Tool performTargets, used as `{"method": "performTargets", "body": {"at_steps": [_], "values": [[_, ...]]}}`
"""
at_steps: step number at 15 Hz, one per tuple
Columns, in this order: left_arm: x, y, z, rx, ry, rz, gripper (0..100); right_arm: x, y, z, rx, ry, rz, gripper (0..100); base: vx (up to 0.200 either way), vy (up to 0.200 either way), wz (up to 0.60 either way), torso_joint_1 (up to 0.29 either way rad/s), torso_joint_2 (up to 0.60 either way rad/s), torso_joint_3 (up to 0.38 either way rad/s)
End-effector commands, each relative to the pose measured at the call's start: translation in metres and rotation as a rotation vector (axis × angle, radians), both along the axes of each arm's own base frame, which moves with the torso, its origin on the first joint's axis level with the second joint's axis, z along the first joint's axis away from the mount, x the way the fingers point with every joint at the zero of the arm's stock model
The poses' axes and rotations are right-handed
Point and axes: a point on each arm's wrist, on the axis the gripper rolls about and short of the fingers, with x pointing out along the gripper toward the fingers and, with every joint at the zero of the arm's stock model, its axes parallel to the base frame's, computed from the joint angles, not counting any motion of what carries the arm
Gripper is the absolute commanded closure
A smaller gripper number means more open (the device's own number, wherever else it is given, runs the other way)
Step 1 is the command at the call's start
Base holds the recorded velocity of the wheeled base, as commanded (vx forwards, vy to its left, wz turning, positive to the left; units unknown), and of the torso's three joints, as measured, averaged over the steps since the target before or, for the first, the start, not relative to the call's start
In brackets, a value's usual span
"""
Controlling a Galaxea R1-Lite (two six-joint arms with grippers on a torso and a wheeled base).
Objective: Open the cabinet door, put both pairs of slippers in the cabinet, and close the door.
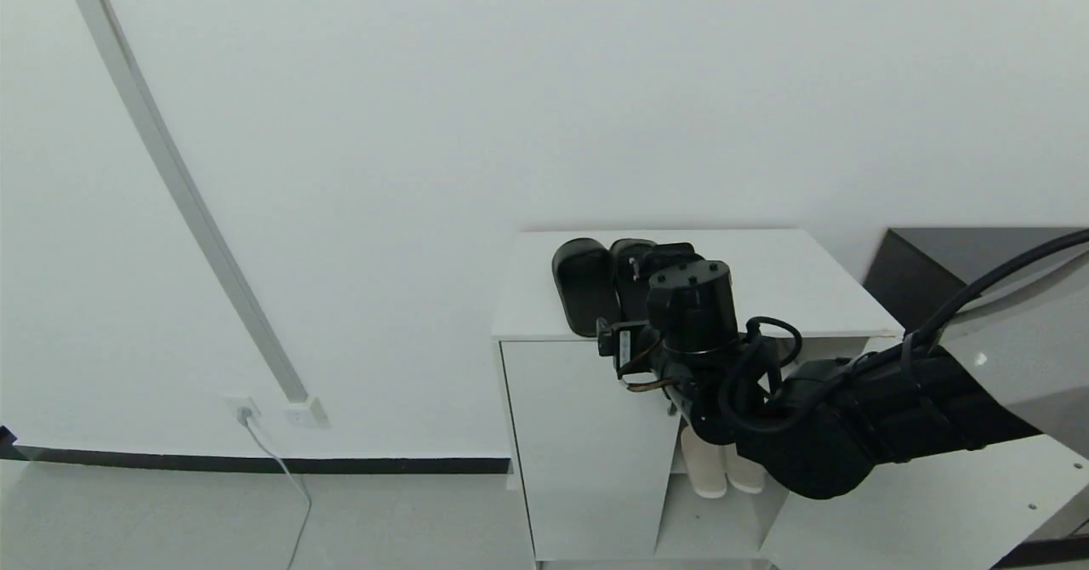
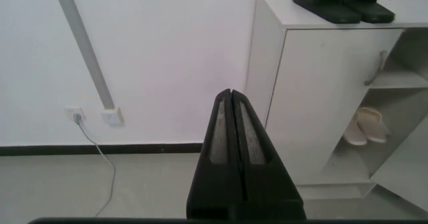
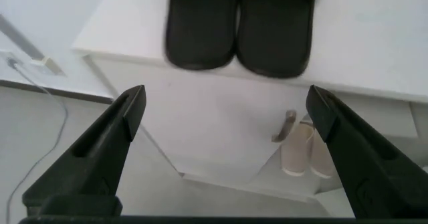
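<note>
Right end effector spread wide, tilted downward; left end effector tightly closed

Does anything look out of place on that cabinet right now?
The black slippers lie on top of the cabinet, their ends overhanging its front edge, while the white slippers sit inside.

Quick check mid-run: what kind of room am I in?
Probably an indoor room set up like a home entryway: a white shoe cabinet against a bare wall, black slippers on top, white slippers inside, a wall socket near the floor.

Matt black slippers; smooth white cabinet
</note>
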Motion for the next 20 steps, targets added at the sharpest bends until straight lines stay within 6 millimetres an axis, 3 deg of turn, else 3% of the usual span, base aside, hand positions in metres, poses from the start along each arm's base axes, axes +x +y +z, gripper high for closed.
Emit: {"method": "performTargets", "body": {"at_steps": [1, 7, 20], "values": [[0.000, 0.000, 0.000, 0.000, 0.003, 0.001, 100, 0.001, 0.003, -0.006, -0.008, 0.009, 0.004, 0, 0.200, 0.000, 0.00, 0.017, -0.01, 0.017], [0.000, 0.000, 0.000, -0.002, 0.001, 0.001, 100, 0.015, 0.011, -0.031, -0.019, -0.005, 0.001, 0, 0.200, 0.000, 0.00, 0.002, 0.00, -0.002], [0.000, 0.000, 0.000, -0.003, 0.001, 0.001, 100, 0.078, 0.020, -0.059, -0.046, -0.069, -0.057, 0, 0.000, 0.000, 0.00, 0.000, 0.00, 0.000]]}}
